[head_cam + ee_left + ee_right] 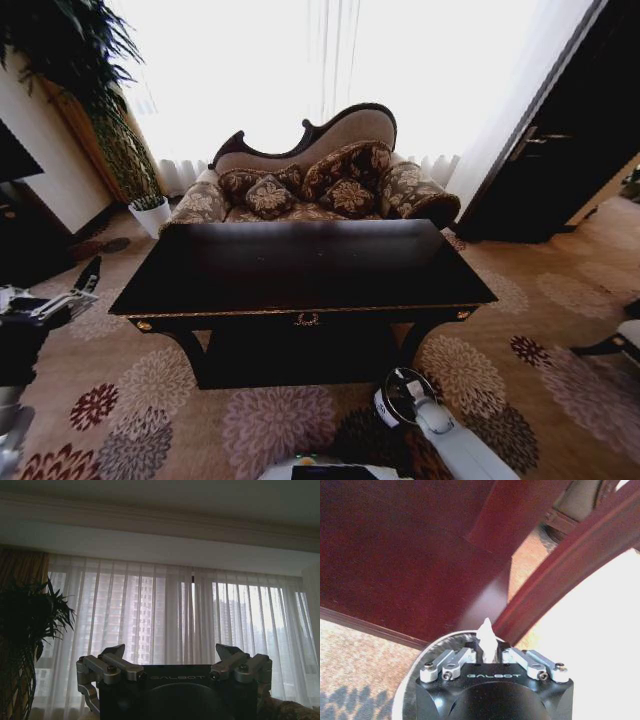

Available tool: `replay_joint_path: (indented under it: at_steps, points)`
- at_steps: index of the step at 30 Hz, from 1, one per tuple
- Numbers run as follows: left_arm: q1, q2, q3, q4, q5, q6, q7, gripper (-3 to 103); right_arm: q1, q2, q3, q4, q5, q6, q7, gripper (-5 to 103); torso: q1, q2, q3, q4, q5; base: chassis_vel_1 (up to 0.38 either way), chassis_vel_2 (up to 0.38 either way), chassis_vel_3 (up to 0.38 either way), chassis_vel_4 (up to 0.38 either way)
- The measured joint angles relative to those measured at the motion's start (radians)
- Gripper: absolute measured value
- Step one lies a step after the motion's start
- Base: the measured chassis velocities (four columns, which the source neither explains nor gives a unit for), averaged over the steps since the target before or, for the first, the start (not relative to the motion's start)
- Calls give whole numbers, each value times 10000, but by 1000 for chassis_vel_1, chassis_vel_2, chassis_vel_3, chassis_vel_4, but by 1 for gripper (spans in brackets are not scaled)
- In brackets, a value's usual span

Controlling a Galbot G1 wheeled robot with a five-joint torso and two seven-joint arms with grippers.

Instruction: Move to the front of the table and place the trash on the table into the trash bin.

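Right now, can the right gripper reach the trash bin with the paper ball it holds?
Probably yes: the right gripper, opening around the white paper ball, hangs just above the trash bin rim beside the table, nothing between. Left gripper idles open.

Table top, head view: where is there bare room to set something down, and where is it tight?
The table top is bare from its front edge to the sofa. Tight: the floor by its front right leg, where the trash bin stands under the right gripper, jaws opening around a paper ball. The left gripper hangs open off the left end.
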State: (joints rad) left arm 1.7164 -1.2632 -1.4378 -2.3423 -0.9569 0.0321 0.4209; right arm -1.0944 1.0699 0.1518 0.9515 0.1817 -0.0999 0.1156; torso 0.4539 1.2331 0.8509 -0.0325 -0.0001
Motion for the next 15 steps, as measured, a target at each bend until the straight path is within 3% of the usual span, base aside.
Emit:
replay_joint_path:
  at_steps: [4, 6, 13, 15]
  points:
    - [12, -47, 44, -8, 57, -22, 7, 100, 80, 0, 17, -194, 10, -163, 77, 36, 0, 0, 0, 1, -1, 0, 0, 0, 0]
    - [18, -51, 45, -11, 61, -25, 8, 100, 77, -3, 18, -213, -2, -199, 78, 36, 0, 0, 0, 0, 0, 0, 0, 0, 0]
    - [64, -53, 30, -14, 64, -64, 21, 100, -101, 78, 79, -255, -152, -248, 24, 69, 0, 0, 0, 1, 0, 0, 0, 0, 0]
    - [66, -54, 31, -19, 65, -66, 22, 100, -143, 79, 87, -202, -138, -240, -13, 69, 0, 0, 0, 0, 0, 0, 0, 0, 0]
